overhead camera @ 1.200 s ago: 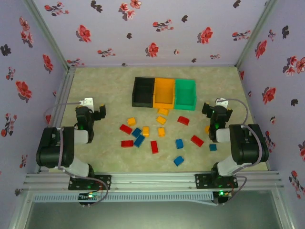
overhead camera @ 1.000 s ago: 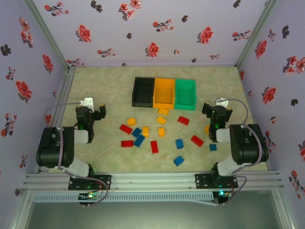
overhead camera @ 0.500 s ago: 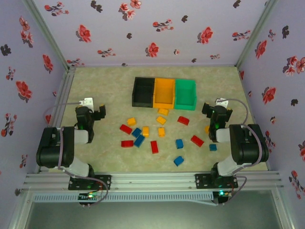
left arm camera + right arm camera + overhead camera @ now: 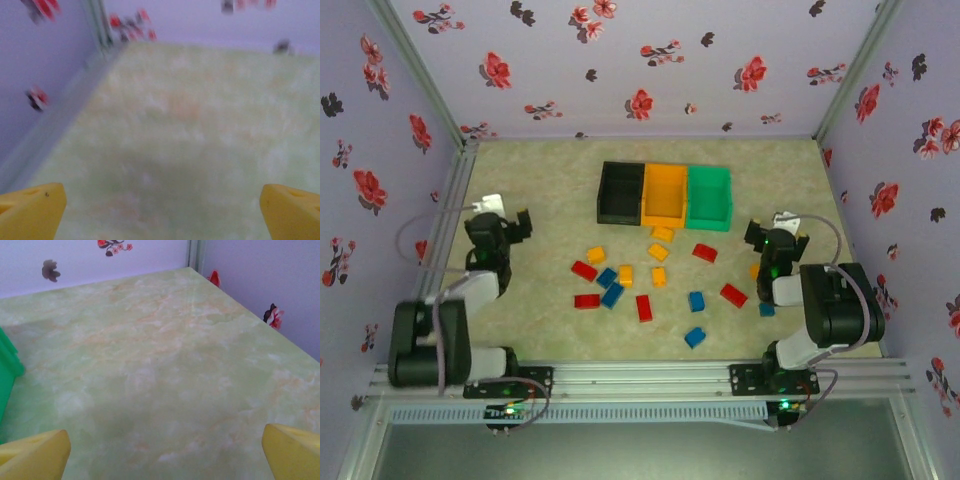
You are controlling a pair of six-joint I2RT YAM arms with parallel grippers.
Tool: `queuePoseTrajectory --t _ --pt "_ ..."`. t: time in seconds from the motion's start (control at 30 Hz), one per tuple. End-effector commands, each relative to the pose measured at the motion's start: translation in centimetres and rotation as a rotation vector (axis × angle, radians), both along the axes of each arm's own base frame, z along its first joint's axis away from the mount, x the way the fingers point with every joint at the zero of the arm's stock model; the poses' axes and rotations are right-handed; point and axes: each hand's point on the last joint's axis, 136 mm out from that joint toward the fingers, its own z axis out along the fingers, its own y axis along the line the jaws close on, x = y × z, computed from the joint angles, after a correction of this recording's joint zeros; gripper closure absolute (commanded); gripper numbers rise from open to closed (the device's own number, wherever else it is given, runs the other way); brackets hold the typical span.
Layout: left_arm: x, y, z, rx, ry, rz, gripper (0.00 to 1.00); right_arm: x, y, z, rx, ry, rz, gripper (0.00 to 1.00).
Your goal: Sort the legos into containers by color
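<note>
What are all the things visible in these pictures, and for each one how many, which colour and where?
black bin: one, black, left end of the row at the far middle of the table
orange bin: one, orange, between the other two
green bin: one, green, right end of the row
red legos: five, red, scattered in front of the bins
blue legos: five, blue, scattered among the red ones
yellow-orange legos: six, yellow-orange, mostly nearest the bins, one at the right only partly visible
table: one, pale green marbled
walls: lilac with red flowers, around the table
left pincer: one, yellow fingertips, open, over bare table
right pincer: one, yellow fingertips, open, right of the green bin
</note>
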Motion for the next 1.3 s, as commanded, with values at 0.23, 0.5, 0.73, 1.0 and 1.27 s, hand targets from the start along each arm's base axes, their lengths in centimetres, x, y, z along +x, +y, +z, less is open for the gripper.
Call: queuePoseTrajectory --t 0.23,0.5,0.73,1.0,1.27 --pt "-2.6 -1.4 15.5 -0.12 -0.109 0.042 0.0 0.2 -0.2 3.1 -0.069 -0.081 -0.053 0.01" --pt "-3.7 -6.5 19.9 -0.132 -0.089 -0.102 0.0 -1.3 -1.5 17.2 -0.023 -0.119 -0.126 0.01" --pt "-4.9 -10.2 19.6 -0.146 0.103 -0.188 0.0 -1.1 1.1 22.0 0.014 0.009 -0.014 0.01" --pt "-8.5 -12.0 13.2 -0.299 0.452 -0.169 0.0 -2.8 8.0 20.4 0.108 0.238 0.215 0.03" --pt "-9.9 -15.0 2.1 -0.497 0.639 -0.094 0.04 -5.2 16.6 12.7 0.147 0.505 0.386 0.14"
